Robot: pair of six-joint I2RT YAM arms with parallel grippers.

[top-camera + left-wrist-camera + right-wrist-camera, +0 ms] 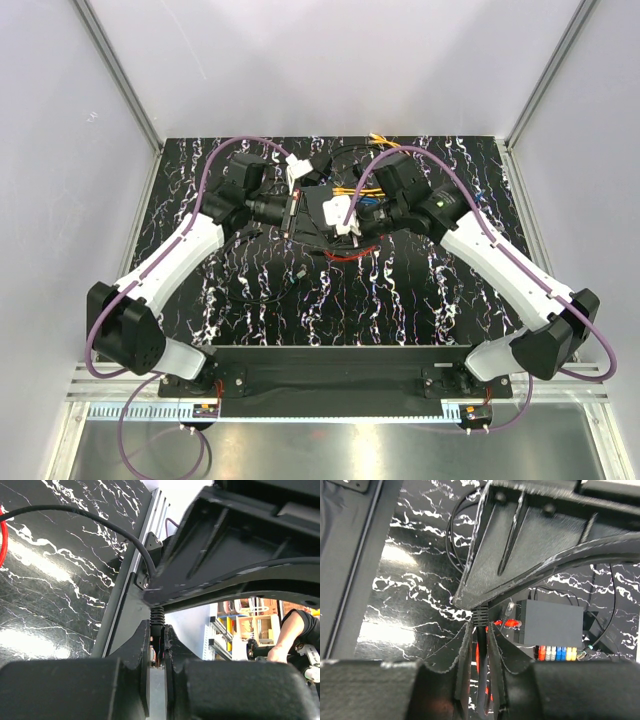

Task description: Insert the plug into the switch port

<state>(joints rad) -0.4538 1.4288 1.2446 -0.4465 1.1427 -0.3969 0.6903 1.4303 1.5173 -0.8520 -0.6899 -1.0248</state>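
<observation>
Top view: both arms crowd the switch (pixel 322 208) at the back of the table. Left wrist: left gripper (pixel 158 635) is pinched narrow on the plug (pixel 157 616). Right wrist: right gripper (pixel 480 630) is nipped tight on a black cable (pixel 481 614), switch just beside it. Looks like the lining-up stage; next up is squaring plug to port.

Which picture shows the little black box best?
The right wrist view: the switch sits close and shows almost whole. In the top view it is tiny and partly hidden. The left wrist view doesn't show it at all.
</observation>
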